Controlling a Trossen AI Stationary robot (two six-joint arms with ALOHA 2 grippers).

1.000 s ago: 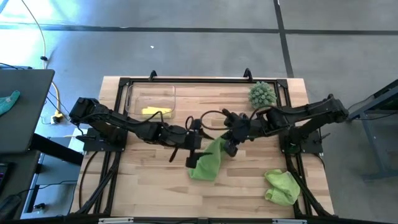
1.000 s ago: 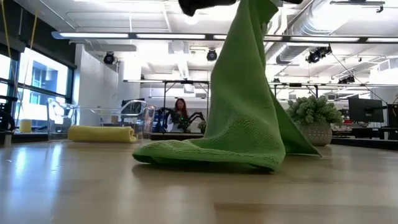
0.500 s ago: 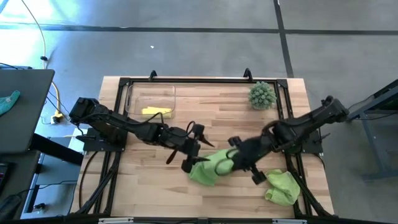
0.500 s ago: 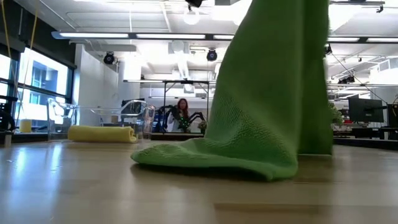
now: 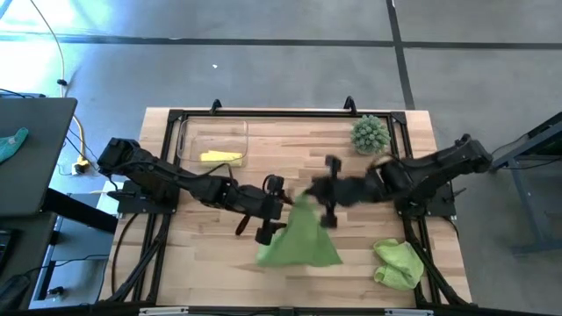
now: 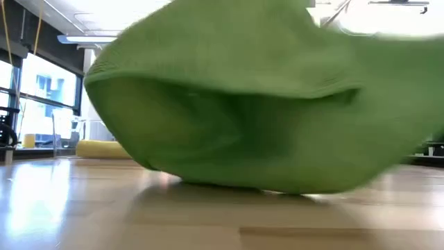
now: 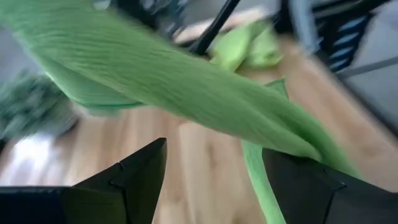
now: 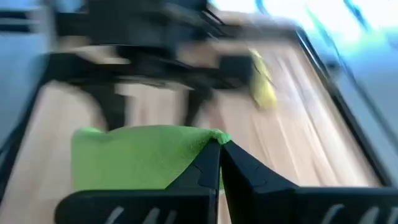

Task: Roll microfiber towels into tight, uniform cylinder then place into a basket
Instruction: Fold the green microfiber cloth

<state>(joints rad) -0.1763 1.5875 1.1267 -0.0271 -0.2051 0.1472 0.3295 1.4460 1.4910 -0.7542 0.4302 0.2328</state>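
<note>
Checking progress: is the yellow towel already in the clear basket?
Yes, the yellow towel lies inside the basket.

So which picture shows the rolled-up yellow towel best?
The high view: the rolled pale yellow microfiber towel lies inside the clear plastic basket. The low view shows only its end, the right wrist view a blur, the left wrist view nothing.

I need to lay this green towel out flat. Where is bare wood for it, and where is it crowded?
Free: the near left corner, below the left arm and left of the held towel, and the strip between basket and plant. Crowded: the middle, where the open left claw and the right claw, shut on the towel, meet. The near right corner holds another towel.
</note>
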